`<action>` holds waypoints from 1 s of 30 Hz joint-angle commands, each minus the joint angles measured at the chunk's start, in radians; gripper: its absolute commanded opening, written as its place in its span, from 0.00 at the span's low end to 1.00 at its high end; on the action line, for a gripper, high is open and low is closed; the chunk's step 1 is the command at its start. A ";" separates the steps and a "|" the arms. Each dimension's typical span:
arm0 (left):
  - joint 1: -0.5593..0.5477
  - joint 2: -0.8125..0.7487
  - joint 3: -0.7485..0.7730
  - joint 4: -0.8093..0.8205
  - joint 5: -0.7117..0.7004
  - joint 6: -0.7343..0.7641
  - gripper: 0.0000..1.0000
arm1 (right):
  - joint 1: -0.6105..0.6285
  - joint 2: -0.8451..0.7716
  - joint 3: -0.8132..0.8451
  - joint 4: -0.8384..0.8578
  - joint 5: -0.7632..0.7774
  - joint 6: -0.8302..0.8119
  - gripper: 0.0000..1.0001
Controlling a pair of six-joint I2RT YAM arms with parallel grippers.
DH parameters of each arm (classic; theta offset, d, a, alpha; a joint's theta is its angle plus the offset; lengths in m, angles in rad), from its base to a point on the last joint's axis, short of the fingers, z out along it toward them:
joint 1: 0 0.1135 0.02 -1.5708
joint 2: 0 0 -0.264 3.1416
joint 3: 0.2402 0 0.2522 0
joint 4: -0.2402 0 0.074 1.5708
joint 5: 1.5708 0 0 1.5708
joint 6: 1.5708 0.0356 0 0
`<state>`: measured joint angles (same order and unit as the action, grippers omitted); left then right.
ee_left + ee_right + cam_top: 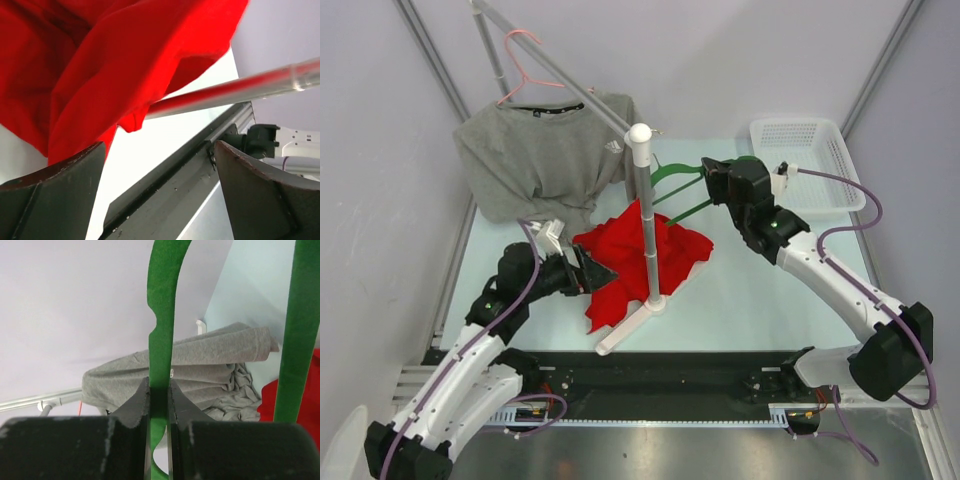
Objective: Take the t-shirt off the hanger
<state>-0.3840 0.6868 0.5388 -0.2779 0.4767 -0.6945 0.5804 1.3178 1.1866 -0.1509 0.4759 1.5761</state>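
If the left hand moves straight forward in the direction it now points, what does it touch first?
Most likely the red t-shirt, heaped just ahead of the open left hand; the rack pole stands behind it. Depth is unclear.

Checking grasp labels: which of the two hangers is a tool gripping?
The green hanger, pinched in the right tool. The pink hanger hangs on the rack's rail with the grey t-shirt, no tool near it.
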 commanded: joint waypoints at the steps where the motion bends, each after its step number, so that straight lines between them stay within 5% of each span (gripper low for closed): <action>1: -0.004 -0.052 0.085 -0.086 -0.148 0.044 0.91 | -0.036 -0.031 0.039 0.073 -0.016 0.022 0.00; 3: -0.004 -0.047 0.076 -0.090 -0.193 0.038 0.81 | -0.048 -0.022 0.038 0.097 -0.043 0.027 0.00; 7: -0.003 -0.014 0.044 -0.015 -0.161 0.032 0.77 | -0.068 0.001 0.039 0.122 -0.098 0.042 0.00; 11: -0.004 0.103 0.033 0.072 -0.109 0.036 0.93 | -0.073 0.000 0.019 0.142 -0.114 0.053 0.00; 15: -0.003 0.198 0.062 0.121 -0.087 0.059 0.92 | -0.073 0.004 0.024 0.140 -0.141 0.061 0.00; 16: -0.003 0.207 0.062 0.134 -0.066 0.052 0.86 | -0.073 0.006 0.027 0.140 -0.145 0.059 0.00; 17: -0.003 0.217 0.058 0.150 -0.031 0.029 0.62 | -0.074 0.006 0.028 0.140 -0.145 0.056 0.00; 22: -0.003 0.094 0.013 0.152 -0.079 -0.016 0.22 | -0.099 0.001 0.027 0.140 -0.137 0.053 0.00; 23: -0.003 0.070 0.023 0.120 -0.149 0.009 0.05 | -0.102 -0.002 0.024 0.140 -0.123 0.053 0.00; 30: -0.003 0.010 0.108 -0.104 -0.364 0.038 0.00 | -0.143 -0.031 -0.015 0.189 -0.056 0.026 0.00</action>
<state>-0.3843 0.7109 0.5907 -0.2752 0.2604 -0.6712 0.4664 1.3251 1.1713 -0.0601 0.3538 1.5970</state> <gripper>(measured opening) 0.010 0.123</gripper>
